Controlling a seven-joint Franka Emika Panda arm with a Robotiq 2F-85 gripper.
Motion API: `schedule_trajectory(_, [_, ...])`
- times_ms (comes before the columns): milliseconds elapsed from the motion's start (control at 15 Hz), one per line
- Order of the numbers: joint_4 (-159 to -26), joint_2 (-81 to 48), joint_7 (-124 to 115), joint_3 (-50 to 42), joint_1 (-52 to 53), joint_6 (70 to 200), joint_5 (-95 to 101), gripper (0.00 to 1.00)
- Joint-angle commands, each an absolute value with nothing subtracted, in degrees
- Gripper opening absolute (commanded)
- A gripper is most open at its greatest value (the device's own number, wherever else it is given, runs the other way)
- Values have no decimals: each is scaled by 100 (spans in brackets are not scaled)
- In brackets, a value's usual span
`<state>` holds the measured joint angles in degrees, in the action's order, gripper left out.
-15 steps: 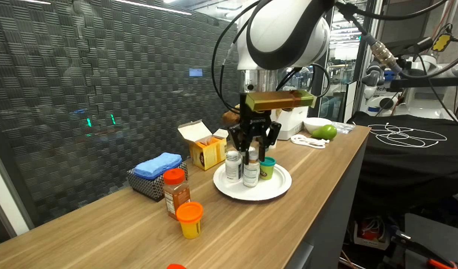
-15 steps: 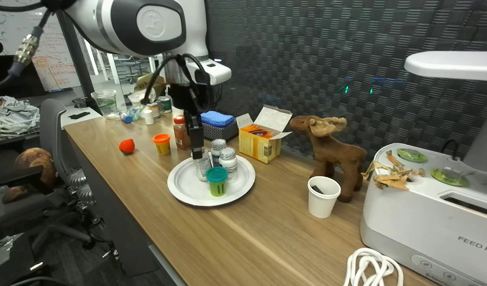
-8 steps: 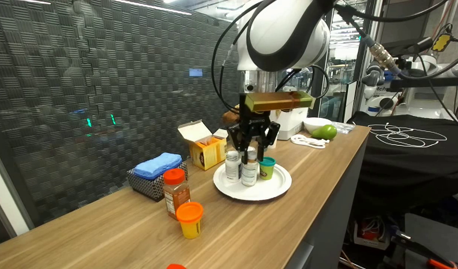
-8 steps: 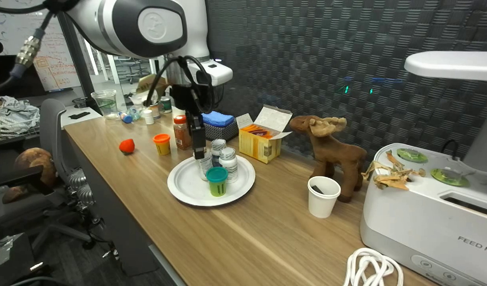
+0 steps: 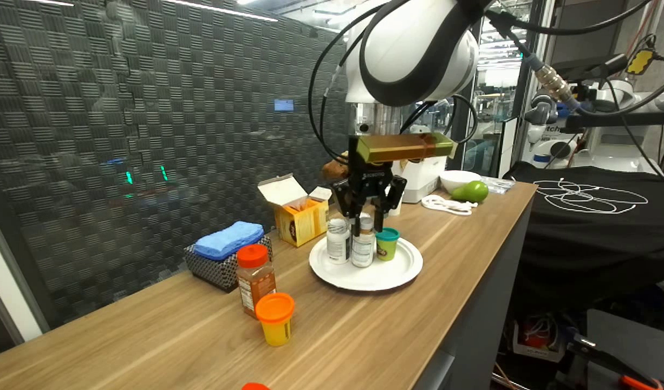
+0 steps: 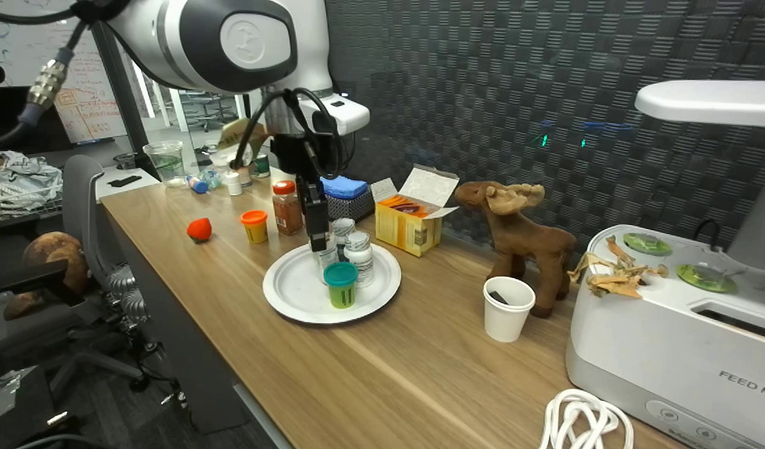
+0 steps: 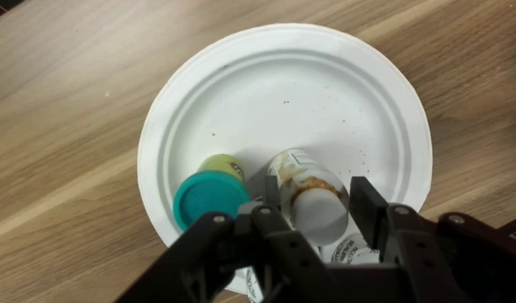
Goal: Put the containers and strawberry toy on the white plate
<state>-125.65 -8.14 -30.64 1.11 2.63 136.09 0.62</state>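
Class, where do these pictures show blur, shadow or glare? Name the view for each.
Wrist view: the claw looks dark and blurred, the white plate clearer; soft shadows lie on it beside the brown-marked bottle; a pale sheen washes the tabletop at upper left. Both exterior views: green glints show on the dark wall.

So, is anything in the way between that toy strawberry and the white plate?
In an exterior view, nothing visible stands directly between the strawberry toy and the white plate. The orange-lidded Play-Doh-style tub is just off that straight path, toward the red-lidded spice jar, so it might get brushed.
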Motion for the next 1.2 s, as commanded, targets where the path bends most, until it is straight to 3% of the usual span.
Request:
schedule_trajectory(0, [-12468,-831,-3118,60,349,13533,135,77])
schedule_trajectory(200, [-12463,-705,-3287,73,439,13527,317,99])
schedule_trajectory(1133, [-11842,-1051,-2536,757,1228,13653,770,100])
